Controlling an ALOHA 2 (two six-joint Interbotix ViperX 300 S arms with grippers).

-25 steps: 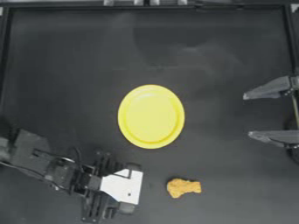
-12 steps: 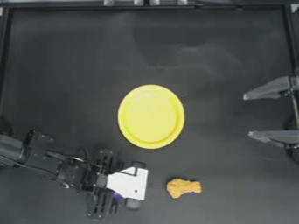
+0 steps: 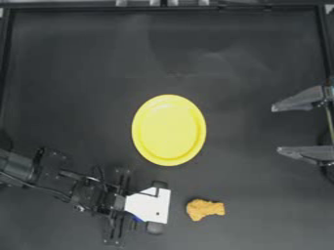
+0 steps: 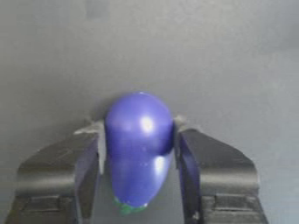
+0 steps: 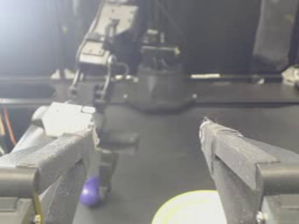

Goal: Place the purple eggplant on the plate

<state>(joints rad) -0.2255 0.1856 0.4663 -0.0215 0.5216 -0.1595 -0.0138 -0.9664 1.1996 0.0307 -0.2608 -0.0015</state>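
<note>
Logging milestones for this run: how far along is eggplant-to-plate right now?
Done: the left gripper has its jaws closed on the purple eggplant, near the table's front-left by the top view.
In hand: only that grip; the eggplant is not yet on the plate, which sits bare mid-table.
Left: carry it over and release.
The right gripper waits open at the right edge. The orange-tan piece lies untouched.
</note>
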